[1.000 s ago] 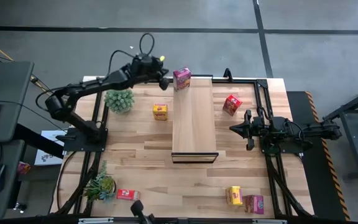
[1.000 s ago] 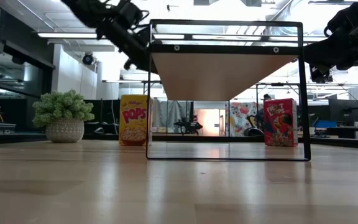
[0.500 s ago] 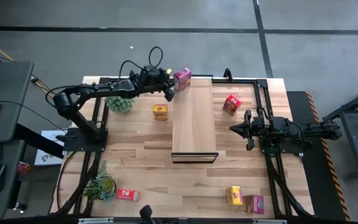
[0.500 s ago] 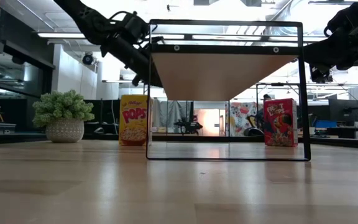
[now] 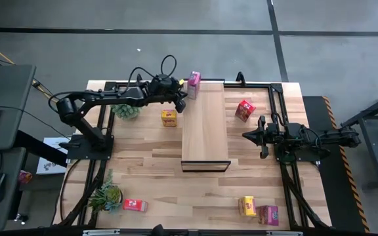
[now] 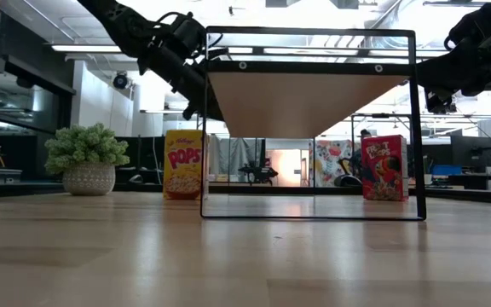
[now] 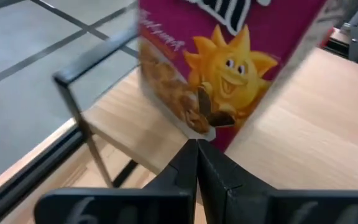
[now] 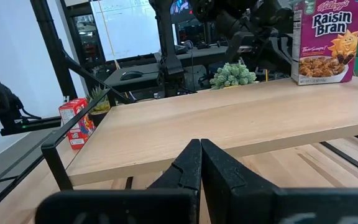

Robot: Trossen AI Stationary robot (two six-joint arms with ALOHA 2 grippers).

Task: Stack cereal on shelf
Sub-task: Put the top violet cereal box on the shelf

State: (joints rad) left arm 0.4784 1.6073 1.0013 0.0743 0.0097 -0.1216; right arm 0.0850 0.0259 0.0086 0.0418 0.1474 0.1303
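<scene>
left claw (image 5: 180, 99), shut and empty, sits just at nine o'clock of the purple box (image 5: 193, 81) on the shelf (image 5: 204, 131); a nudge could topple it.

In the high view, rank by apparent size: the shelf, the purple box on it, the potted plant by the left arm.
1. Shelf, by far the largest.
2. Potted plant, partly hidden by the left arm.
3. Purple cereal box, slightly smaller, though it stands higher, nearer the camera.

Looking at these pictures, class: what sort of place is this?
Probably a robotics lab or workshop: two arms fixed to a wooden table, bare concrete floor, and desks with monitors behind.
</scene>
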